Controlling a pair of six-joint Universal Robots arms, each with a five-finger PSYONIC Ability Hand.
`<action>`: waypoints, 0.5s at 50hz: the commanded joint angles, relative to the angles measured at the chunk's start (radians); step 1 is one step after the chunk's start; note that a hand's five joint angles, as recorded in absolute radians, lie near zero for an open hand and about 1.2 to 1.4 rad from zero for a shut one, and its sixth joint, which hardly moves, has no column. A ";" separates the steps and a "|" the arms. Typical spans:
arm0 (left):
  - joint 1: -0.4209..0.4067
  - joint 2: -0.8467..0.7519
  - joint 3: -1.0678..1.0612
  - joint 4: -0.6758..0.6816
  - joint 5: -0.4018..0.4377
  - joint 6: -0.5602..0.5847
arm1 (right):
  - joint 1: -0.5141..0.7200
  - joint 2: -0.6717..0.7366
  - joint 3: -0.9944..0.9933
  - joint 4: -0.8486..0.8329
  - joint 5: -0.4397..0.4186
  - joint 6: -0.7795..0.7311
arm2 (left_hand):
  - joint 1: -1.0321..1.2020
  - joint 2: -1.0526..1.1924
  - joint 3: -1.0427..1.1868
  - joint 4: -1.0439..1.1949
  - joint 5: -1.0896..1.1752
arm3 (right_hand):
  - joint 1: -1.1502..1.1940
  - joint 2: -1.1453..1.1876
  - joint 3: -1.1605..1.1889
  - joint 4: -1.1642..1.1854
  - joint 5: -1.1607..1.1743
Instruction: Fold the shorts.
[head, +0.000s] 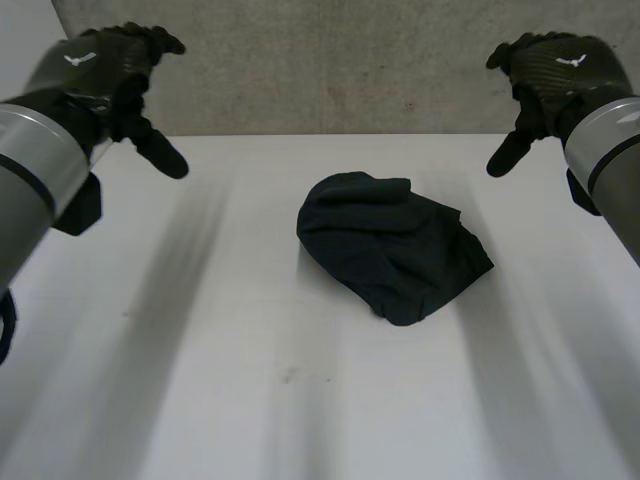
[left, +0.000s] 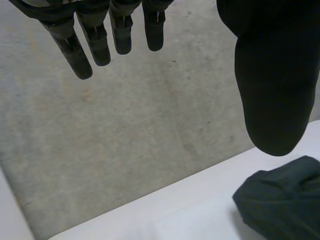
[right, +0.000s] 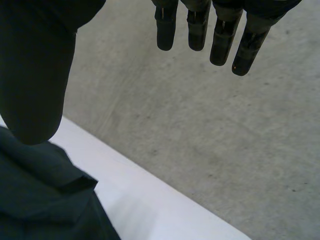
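Shorts (head: 390, 245): dark, bunched in a crumpled heap near the middle of the white table (head: 200, 380), slightly toward my right. My left hand (head: 115, 70) hangs above the far left corner, fingers straight, thumb out, grasping nothing. My right hand (head: 548, 72) mirrors it at the far right, equally relaxed. Both are well apart from the cloth, with bare tabletop between. A grey concrete surface (head: 330, 60) runs beyond the far edge.

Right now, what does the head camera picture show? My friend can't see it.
A crumpled heap of dark fabric shorts lies unfolded in the middle of the white table. The robot's black left hand and black right hand hover open on either side, apart from the shorts, holding nothing.
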 joint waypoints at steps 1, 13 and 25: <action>-0.089 -0.109 -0.026 0.138 0.034 0.044 | -0.001 0.085 0.001 0.106 -0.120 -0.185 | -0.045 -0.034 -0.039 -0.035 -0.047 | -0.032 -0.053 -0.038 -0.063 -0.070; -0.232 -0.510 0.087 0.348 0.039 0.318 | -0.119 0.094 0.411 -0.075 -0.209 -0.226 | -0.015 -0.004 -0.009 -0.005 -0.017 | -0.032 -0.053 -0.038 -0.063 -0.070; -0.263 -0.752 0.233 0.406 0.030 0.364 | -0.242 0.090 0.599 -0.301 -0.280 -0.220 | 0.651 0.661 0.657 0.660 0.649 | -0.032 -0.053 -0.038 -0.063 -0.070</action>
